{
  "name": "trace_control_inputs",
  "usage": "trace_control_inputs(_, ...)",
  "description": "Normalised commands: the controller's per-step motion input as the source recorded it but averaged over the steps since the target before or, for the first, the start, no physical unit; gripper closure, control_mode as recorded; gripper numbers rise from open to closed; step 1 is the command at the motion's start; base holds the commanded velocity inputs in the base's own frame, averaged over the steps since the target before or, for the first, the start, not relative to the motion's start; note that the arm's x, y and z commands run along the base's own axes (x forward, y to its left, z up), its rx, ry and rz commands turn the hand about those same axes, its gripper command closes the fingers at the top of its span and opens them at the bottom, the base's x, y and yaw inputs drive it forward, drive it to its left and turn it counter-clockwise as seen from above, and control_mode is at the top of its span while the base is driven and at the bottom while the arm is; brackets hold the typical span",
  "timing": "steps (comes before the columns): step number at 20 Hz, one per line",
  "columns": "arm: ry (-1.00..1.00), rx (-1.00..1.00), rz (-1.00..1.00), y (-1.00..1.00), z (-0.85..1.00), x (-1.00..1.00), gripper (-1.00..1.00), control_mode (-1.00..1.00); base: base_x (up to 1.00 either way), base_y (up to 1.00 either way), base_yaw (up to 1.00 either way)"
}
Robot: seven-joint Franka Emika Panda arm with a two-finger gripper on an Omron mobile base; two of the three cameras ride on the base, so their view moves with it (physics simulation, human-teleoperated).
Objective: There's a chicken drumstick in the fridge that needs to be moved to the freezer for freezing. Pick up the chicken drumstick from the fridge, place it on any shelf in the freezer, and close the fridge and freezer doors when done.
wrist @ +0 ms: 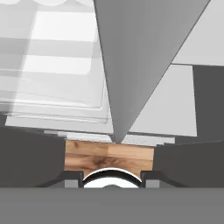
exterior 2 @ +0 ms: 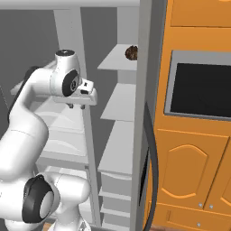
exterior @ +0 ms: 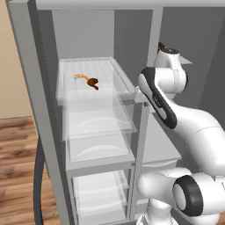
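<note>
Both compartments open; the chicken drumstick (exterior: 93, 82) lies on the ribbed top shelf of the fridge (exterior: 94, 132), just beside a thin curled orange piece (exterior: 80, 76), nothing picked up. The gripper (exterior 2: 76, 106) hangs at the divider between fridge and freezer (exterior 2: 118, 131), pointing down, holding nothing; can't tell how far apart the jaws stand. Looks like the reach-for-pick stage: next move needs the hand swung across onto that shelf and down over the drumstick.

The fridge (exterior: 52, 57) looked like matt grey metal, its ribbed shelf (exterior: 94, 72) and drawers (exterior: 99, 118) clear, faintly glossy plastic. The freezer (exterior 2: 119, 97) shelves were opaque, flat grey. The chicken drumstick (exterior: 93, 82) had a dull red-brown skin. At nine o'clock, the floor (exterior: 17, 167) showed grained wood. The cabinet doors (exterior 2: 194, 149) were smooth orange.
</note>
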Motion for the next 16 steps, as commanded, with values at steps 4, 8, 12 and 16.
trace_control_inputs(4, 0.00, 0.04, 0.00, 0.35, 0.00, -0.34, -1.00, -1.00, 0.00, 0.00, 0.00)
trace_control_inputs(8, -0.10, 0.00, 0.04, 0.79, 0.03, -0.22, -1.00, -1.00, 0.00, 0.00, 0.00)
trace_control_inputs(12, -0.25, -0.03, 0.17, 0.67, 0.29, -0.01, -1.00, -1.00, 0.00, 0.00, 0.00)
trace_control_inputs(16, -0.27, -0.01, 0.18, 0.49, 0.25, 0.11, -1.00, -1.00, 0.00, 0.00, 0.00)
